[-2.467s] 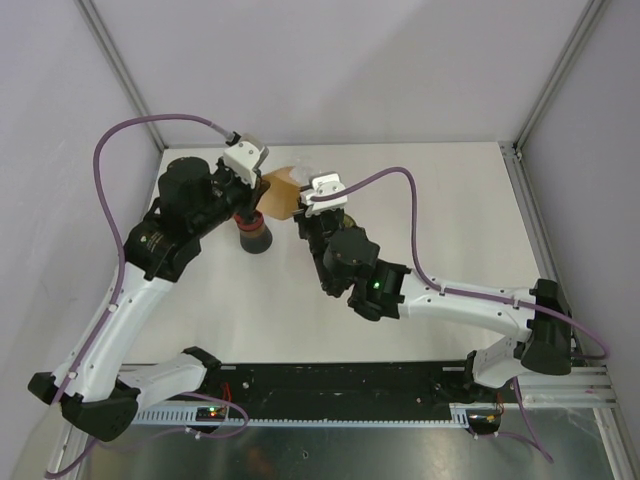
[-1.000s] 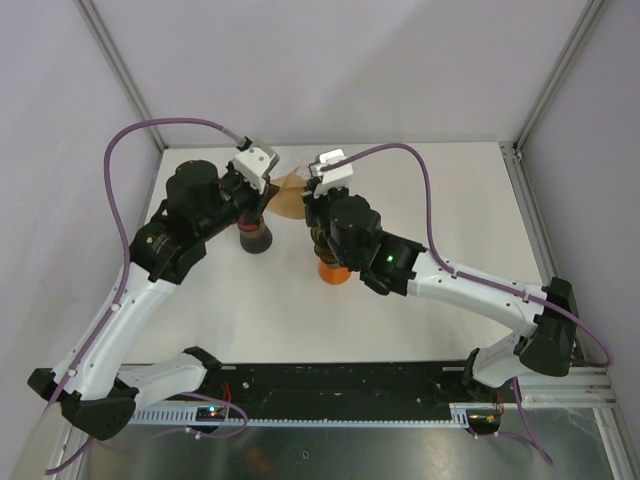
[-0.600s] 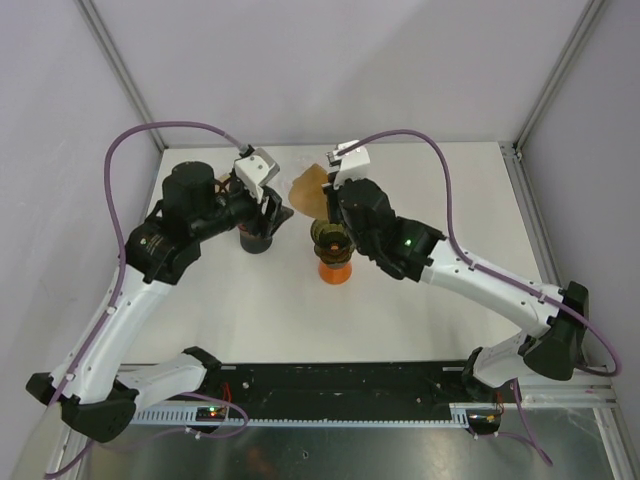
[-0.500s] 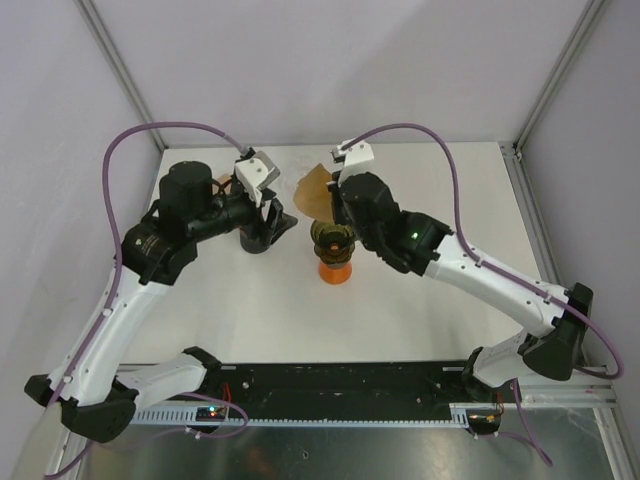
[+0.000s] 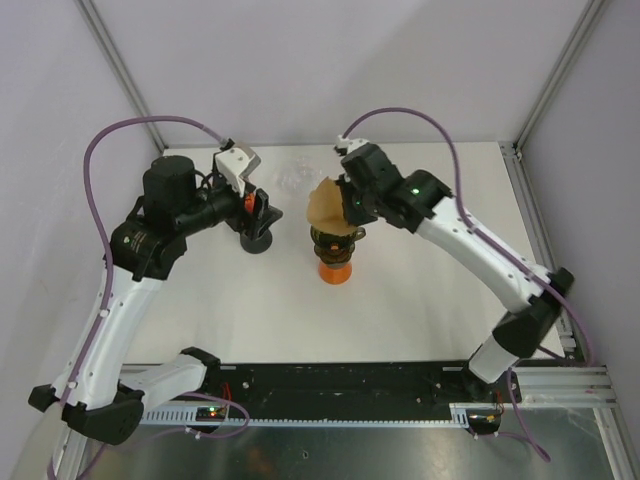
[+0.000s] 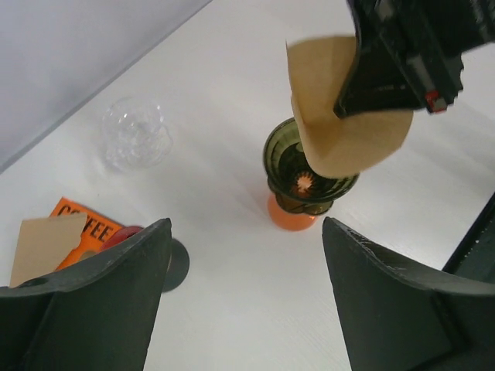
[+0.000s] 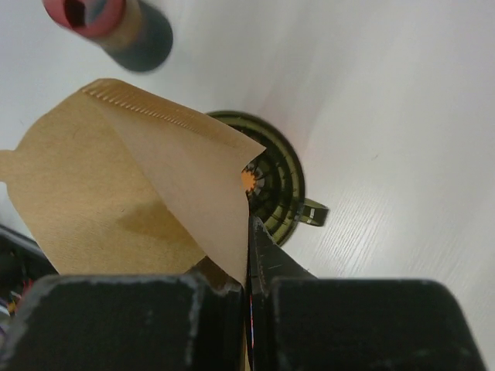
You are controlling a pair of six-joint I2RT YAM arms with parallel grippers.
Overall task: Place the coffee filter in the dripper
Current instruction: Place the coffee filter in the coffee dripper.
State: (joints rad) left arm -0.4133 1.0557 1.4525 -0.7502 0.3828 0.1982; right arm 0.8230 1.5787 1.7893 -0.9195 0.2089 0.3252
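My right gripper is shut on the edge of the brown paper coffee filter. The filter hangs tilted just above the dripper, a dark green ribbed cone on an orange base. In the left wrist view the filter's lower edge overlaps the dripper's rim; whether they touch I cannot tell. My left gripper stands open and empty to the left of the dripper, beside the dark stand.
A dark stand with a red top sits left of the dripper. An orange filter packet with a brown filter sticking out lies by it. A clear plastic piece rests at the back.
My left gripper has let go of the filter, opened and drawn back to the left. My right gripper has carried the filter forward and over the dripper.
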